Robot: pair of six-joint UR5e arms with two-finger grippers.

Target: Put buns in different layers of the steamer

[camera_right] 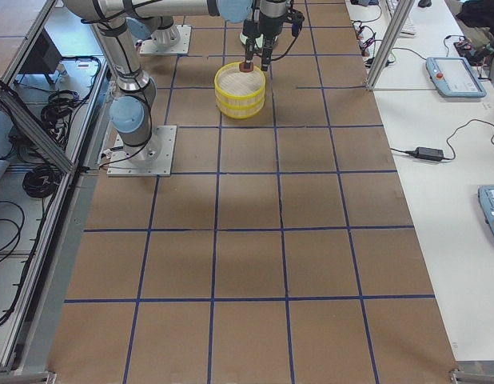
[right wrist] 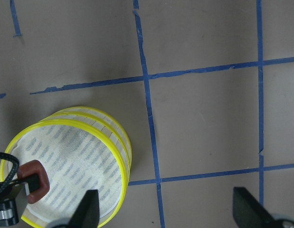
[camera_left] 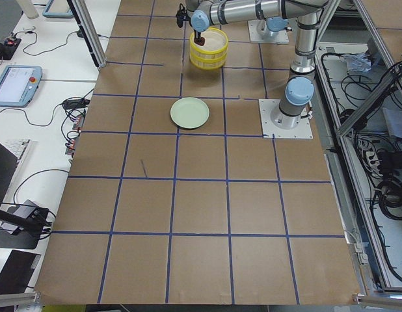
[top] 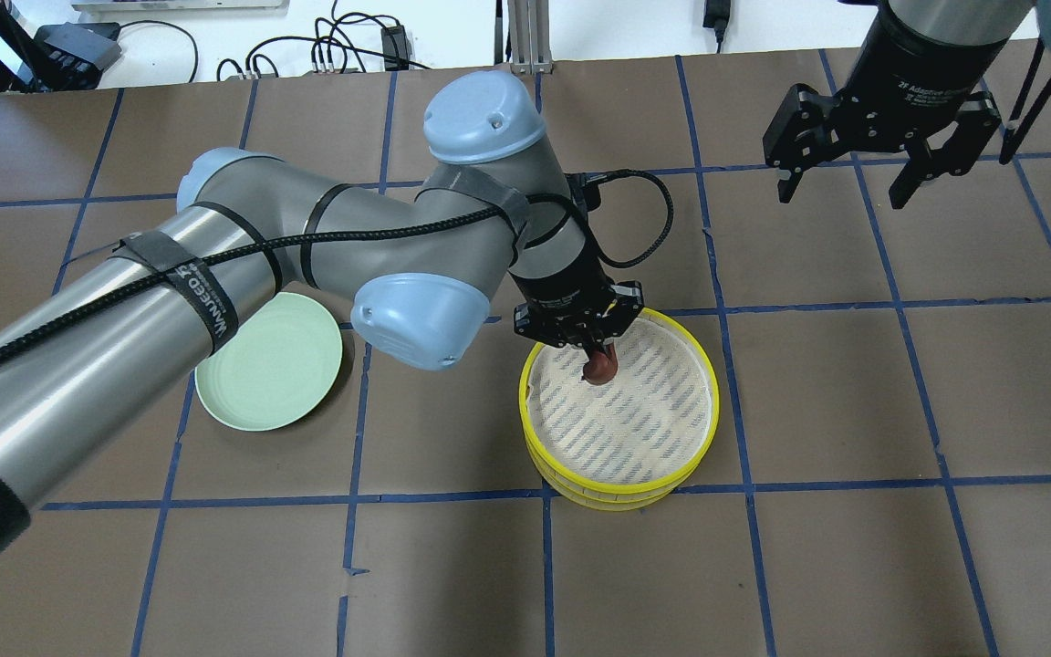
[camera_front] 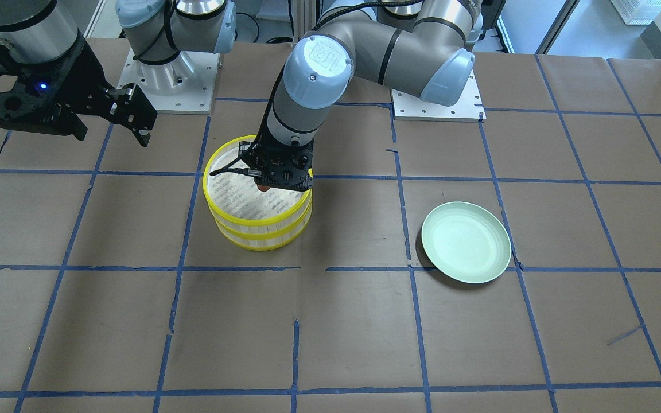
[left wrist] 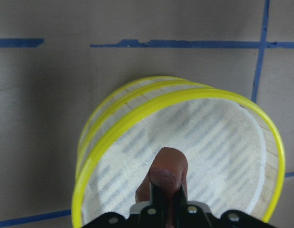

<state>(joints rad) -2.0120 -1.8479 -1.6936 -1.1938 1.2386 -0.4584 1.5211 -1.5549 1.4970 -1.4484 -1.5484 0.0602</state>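
Clamping brown bun (top: 601, 370), left end effector (top: 596, 356) hangs over steamer (top: 713, 401).

The upper layer (top: 653, 429) hides the lower layer's (camera_front: 261, 238) floor; jaws partly cover the reddish-brown bun (left wrist: 169, 164).

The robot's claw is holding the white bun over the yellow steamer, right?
Almost. The bun in the left claw is reddish-brown, not white. The left wrist view shows its colour up close. The rest is right: the claw holds it over the yellow steamer.
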